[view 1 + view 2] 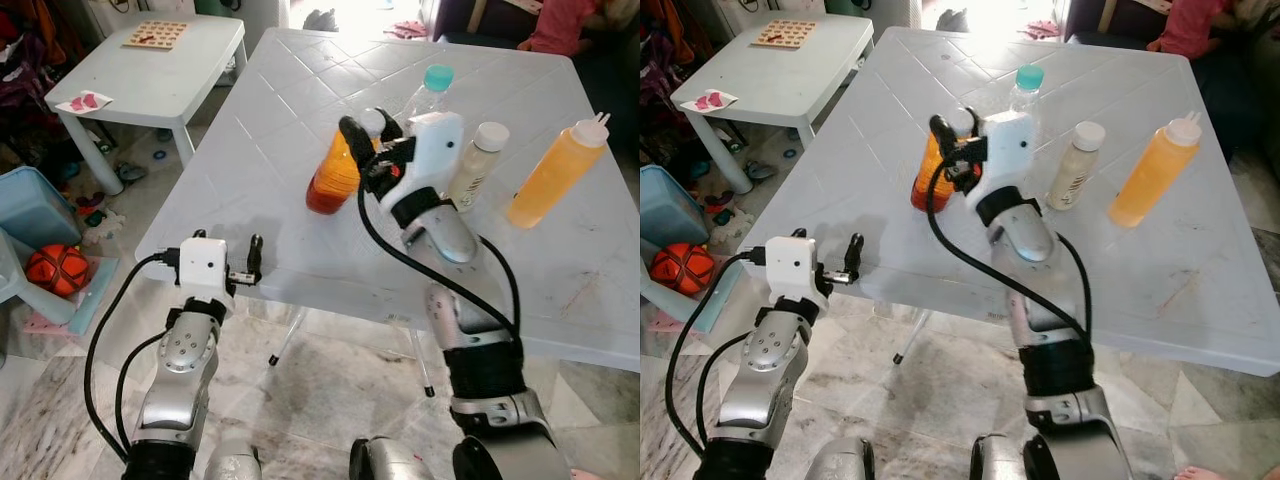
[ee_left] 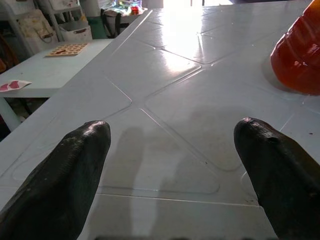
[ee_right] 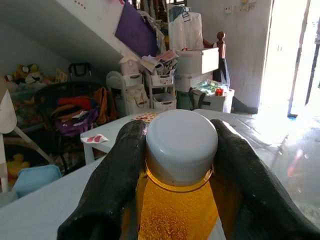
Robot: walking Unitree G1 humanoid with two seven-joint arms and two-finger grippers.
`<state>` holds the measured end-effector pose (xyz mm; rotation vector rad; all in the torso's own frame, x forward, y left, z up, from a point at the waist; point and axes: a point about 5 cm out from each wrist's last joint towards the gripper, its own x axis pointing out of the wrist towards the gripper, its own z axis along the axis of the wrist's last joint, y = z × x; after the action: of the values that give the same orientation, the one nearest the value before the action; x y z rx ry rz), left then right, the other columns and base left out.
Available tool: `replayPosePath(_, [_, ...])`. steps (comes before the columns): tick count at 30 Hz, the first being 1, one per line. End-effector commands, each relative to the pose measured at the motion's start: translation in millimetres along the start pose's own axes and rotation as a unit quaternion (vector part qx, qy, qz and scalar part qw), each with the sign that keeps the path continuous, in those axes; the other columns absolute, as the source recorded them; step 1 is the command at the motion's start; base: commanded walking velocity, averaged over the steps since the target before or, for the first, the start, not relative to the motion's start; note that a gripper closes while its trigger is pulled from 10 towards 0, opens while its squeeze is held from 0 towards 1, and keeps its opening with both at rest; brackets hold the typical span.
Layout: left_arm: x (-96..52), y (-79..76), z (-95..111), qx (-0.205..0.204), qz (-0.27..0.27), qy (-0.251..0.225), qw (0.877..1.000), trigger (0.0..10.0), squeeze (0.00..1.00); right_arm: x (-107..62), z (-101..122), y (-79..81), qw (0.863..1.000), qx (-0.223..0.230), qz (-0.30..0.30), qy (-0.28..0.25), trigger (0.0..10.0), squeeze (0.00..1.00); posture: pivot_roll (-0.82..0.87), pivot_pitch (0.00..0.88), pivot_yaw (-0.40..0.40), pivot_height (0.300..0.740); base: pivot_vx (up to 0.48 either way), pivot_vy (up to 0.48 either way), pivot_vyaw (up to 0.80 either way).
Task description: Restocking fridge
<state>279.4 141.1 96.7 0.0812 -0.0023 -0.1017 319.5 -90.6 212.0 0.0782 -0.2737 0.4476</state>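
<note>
An orange bottle with a white cap stands slightly tilted on the white plastic table, near its middle. My right gripper is shut on the bottle's neck, one black finger on each side of the cap. Behind my right wrist stands a clear bottle with a teal cap. To its right are a cream bottle and a yellow squeeze bottle. My left gripper is open and holds nothing, low over the table's front left edge; the orange bottle lies ahead of it.
A small white side table with a puzzle board stands at the left. Toys, a blue bin and an orange ball crowd the floor beside it. A person in red sits behind the table's far right corner.
</note>
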Motion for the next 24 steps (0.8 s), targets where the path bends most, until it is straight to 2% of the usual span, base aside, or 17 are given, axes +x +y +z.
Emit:
replayPosePath(1, [2.6,0.5,-0.1,0.006,0.0,0.0,1.0,10.0,0.0,-6.9,-14.6,-3.8,0.999,0.004,-0.008,0.045,0.0,0.0,0.08,0.044,0.001,0.74,0.0,0.0,0.0])
replayPosePath(6, [5.3,2.3,0.0,0.009,0.02,0.002,1.0,10.0,0.0,-7.5,-8.3,-10.0,0.999,-0.013,-0.029,0.038,0.0,0.0,0.08,0.036,0.005,0.74,0.0,0.0,0.0])
replayPosePath(11, [4.4,4.6,-1.6,0.012,0.033,0.002,0.999,10.0,0.0,-4.0,1.1,-6.4,0.999,-0.025,-0.029,0.008,0.0,0.0,0.09,0.026,0.002,0.74,0.0,0.0,0.0])
replayPosePath(13, [5.0,11.3,-2.2,0.019,0.062,0.003,0.998,10.0,0.0,-2.3,4.4,-3.6,0.999,-0.02,-0.03,-0.006,0.0,0.0,0.1,0.015,0.002,0.74,0.0,0.0,0.0])
replayPosePath(14, [5.5,19.1,-3.9,0.026,0.098,0.012,0.995,10.0,0.0,-1.2,6.9,-1.3,0.999,-0.021,-0.028,-0.015,0.0,0.0,0.1,0.014,0.005,0.74,0.0,0.0,0.0])
replayPosePath(20, [4.8,34.2,-4.3,0.039,0.152,0.014,0.987,10.0,0.0,-0.9,10.5,3.5,0.999,-0.01,-0.03,-0.029,0.0,0.0,0.1,0.019,0.007,0.74,0.0,0.0,0.0])
replayPosePath(21, [4.9,34.9,-3.5,0.045,0.153,0.011,0.987,10.0,0.0,-3.6,8.4,4.3,0.999,-0.009,-0.03,-0.028,0.8,0.0,0.1,0.02,0.004,0.74,0.0,0.0,0.0])
replayPosePath(22, [4.9,34.9,-3.5,0.045,0.153,0.011,0.987,10.0,0.0,-3.6,8.4,4.3,0.999,-0.009,-0.03,-0.028,0.8,0.0,0.1,0.02,0.004,0.74,0.0,0.0,0.0])
replayPosePath(23, [5.3,35.2,-3.1,0.048,0.152,0.009,0.987,10.0,0.0,-6.1,6.0,4.6,0.999,-0.006,-0.031,-0.025,2.6,0.0,0.1,0.02,0.002,0.74,0.0,0.0,0.0])
replayPosePath(24, [5.5,35.3,-3.0,0.049,0.153,0.009,0.987,10.0,0.0,-6.9,4.8,4.7,0.999,-0.005,-0.031,-0.023,4.8,0.0,0.1,0.021,-0.002,0.74,0.0,0.0,0.0])
